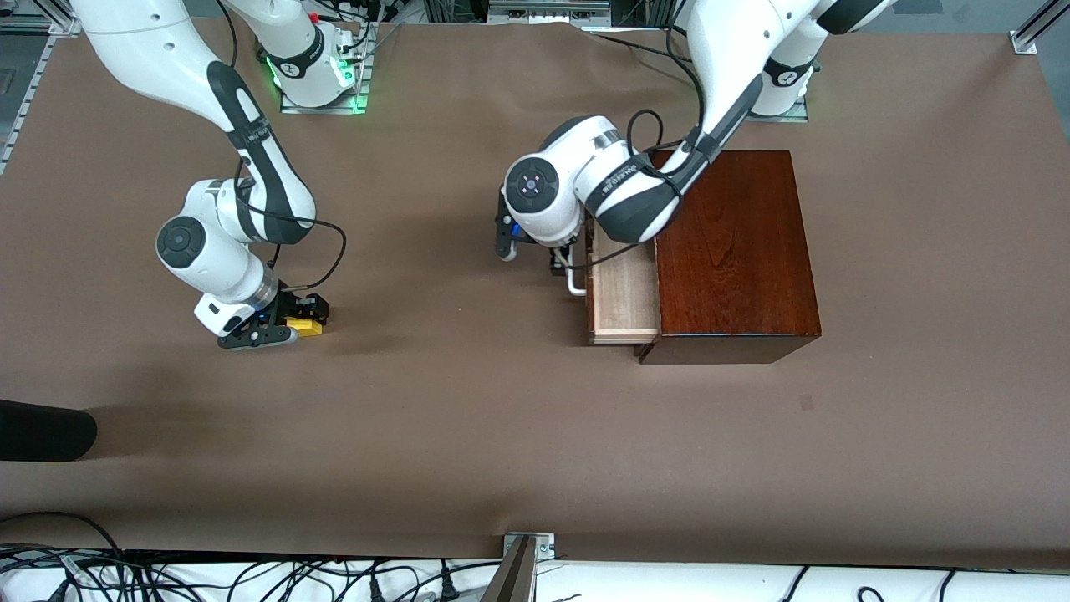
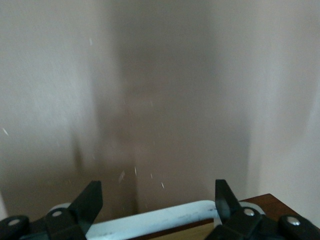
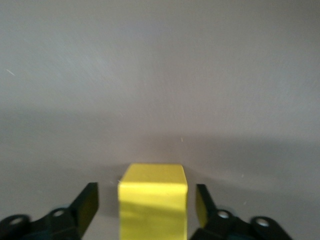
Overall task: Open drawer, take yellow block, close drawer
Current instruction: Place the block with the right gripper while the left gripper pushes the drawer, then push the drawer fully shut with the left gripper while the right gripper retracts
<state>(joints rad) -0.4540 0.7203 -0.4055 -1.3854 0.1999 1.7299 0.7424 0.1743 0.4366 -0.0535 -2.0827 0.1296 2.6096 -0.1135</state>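
The dark reddish-brown wooden box (image 1: 736, 251) stands toward the left arm's end of the table. Its drawer (image 1: 623, 293) is slid partly out and shows its pale wood inside. The white bar handle (image 1: 575, 283) shows in the left wrist view too (image 2: 165, 217). My left gripper (image 1: 532, 255) (image 2: 157, 192) is open at the handle, with the bar lying between its fingers. The yellow block (image 1: 305, 326) (image 3: 152, 200) rests on the table toward the right arm's end. My right gripper (image 1: 292, 324) (image 3: 147, 197) is low and open around it, with gaps on both sides.
A dark rounded object (image 1: 42, 431) juts in at the right arm's end of the table, nearer the front camera. Cables (image 1: 251, 577) run along the front edge. The brown table cover (image 1: 468, 401) lies bare between block and box.
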